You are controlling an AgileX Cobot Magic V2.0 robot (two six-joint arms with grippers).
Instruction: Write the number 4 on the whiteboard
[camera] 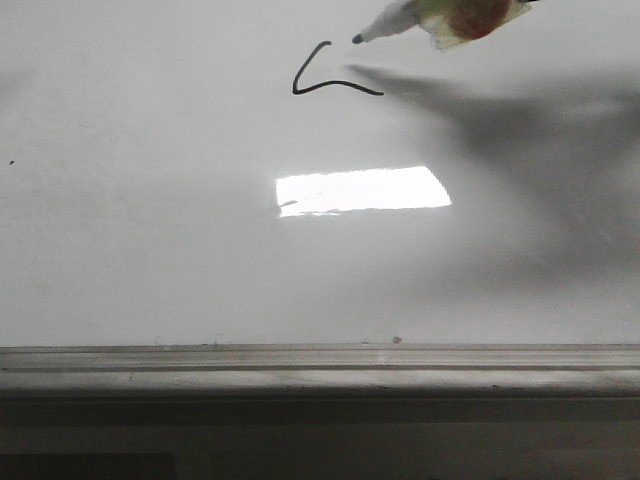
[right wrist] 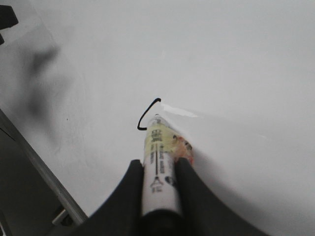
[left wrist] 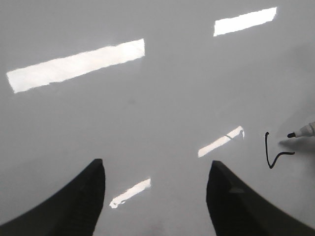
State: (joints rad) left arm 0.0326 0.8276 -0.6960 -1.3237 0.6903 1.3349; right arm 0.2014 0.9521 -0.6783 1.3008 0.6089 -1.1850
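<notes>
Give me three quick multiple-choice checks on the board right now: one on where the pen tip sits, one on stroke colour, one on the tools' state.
1. Where is the marker tip relative to the stroke in the front view?
A. Up and to the right of it
B. Below it, near the rail
C. Far to its left

2. What colour is the ink on the whiteboard?
A. Red
B. Black
C. Blue

3. What are the two tools doing?
A. Both are shut on markers
B. Left holds the marker, right is open
C. Right tool is shut on the marker, left tool is open and holds nothing

Answers: 1 A, the dark tip sits just beyond the stroke's upper right. 2 B, the curved angular line is black in every view. 3 C, the right wrist view shows the fingers clamping the barrel, while the left fingers stand apart over bare board.
</notes>
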